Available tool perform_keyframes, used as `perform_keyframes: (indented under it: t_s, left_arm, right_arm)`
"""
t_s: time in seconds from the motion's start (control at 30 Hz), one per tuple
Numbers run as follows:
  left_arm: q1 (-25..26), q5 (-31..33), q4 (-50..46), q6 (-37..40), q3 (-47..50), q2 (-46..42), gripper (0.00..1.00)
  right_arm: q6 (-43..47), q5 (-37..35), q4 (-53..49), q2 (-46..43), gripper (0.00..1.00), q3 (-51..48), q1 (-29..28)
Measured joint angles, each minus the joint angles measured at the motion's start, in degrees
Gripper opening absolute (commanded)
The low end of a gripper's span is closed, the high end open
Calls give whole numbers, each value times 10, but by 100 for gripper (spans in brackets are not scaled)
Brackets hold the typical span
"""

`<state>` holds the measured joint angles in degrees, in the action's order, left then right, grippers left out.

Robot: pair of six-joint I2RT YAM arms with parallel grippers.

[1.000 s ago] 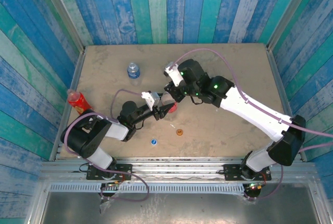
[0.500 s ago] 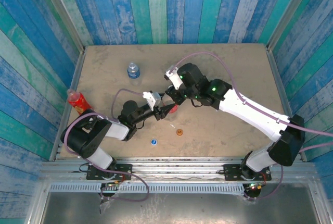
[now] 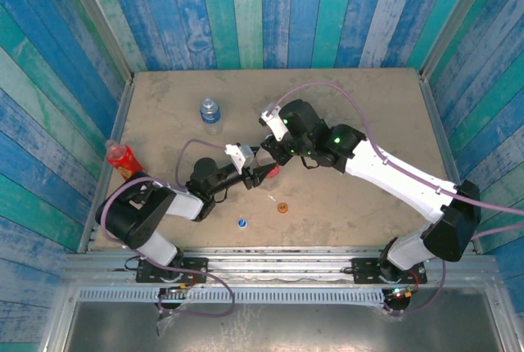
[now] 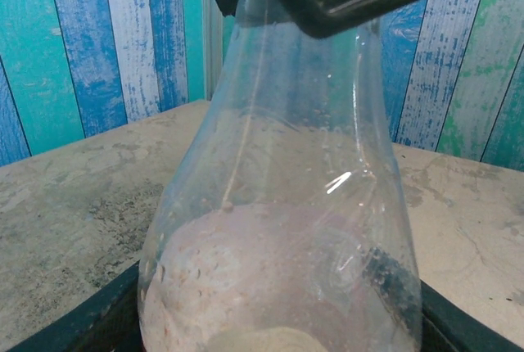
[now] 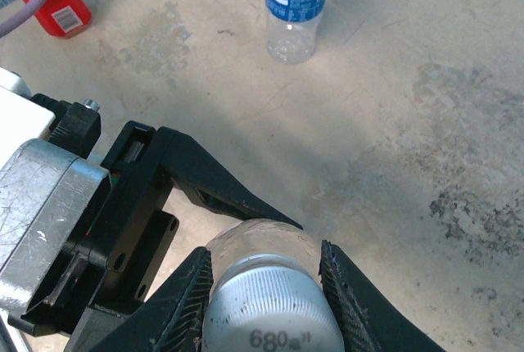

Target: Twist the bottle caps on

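Right tool clamps the white cap (atop the bottle).

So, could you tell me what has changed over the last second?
The right gripper, closed on the white cap, barely moved in the top view, then held. The left gripper stays clamped on the clear bottle. The blue-label bottle, red bottle, blue cap and orange cap have not moved.

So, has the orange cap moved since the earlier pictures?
No. Judged against the table's near edge and the blue cap, the orange cap has not shifted.
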<state>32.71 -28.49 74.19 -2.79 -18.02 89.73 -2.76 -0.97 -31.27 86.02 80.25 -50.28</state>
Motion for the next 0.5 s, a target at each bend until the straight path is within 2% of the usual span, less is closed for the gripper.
perform_keyframes:
  t_s: [0.5]
  left_arm:
    - [-1,2,-2,2,0,0,64]
  right_arm:
    - [11,10,-180,96,17,166,4]
